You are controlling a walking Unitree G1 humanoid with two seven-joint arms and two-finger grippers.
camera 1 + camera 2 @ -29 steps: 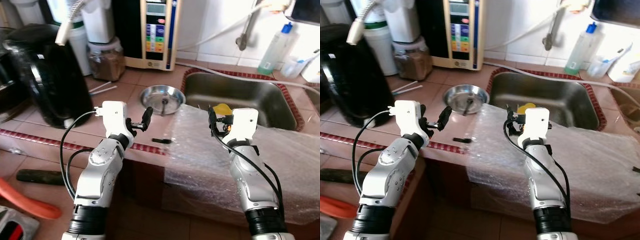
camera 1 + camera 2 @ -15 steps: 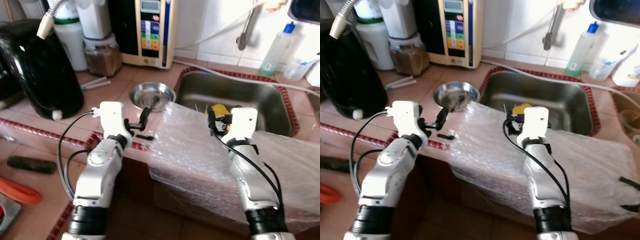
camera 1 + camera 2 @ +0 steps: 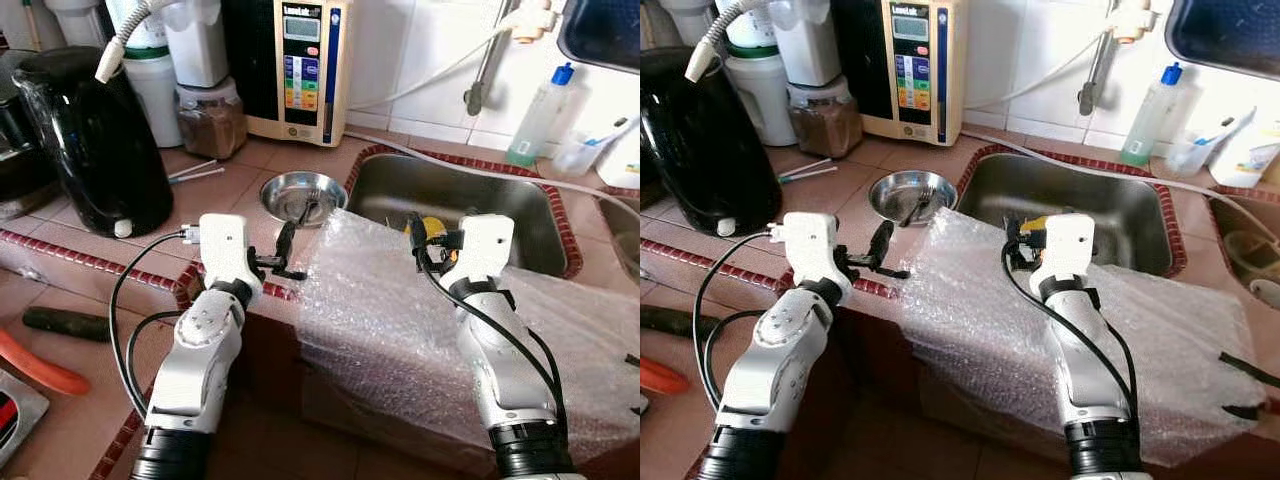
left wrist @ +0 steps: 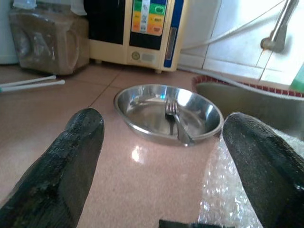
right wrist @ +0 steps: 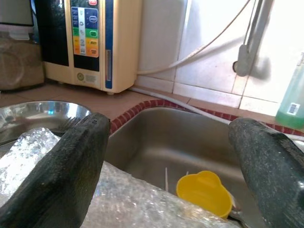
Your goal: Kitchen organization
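Bubble wrap (image 3: 400, 310) across the sink (image 3: 480, 195) front

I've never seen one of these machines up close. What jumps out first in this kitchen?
Two silver arms reach over a tiled counter: the left claw and right claw both hang open, the left above bare tile and the right above a big sheet of bubble wrap draped over the counter edge. Beyond the left claw sits a steel bowl holding a fork, and a yellow cup lies in the sink.

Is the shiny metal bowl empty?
No. The metal bowl sits upright on the counter, holding a fork that leans on its rim.
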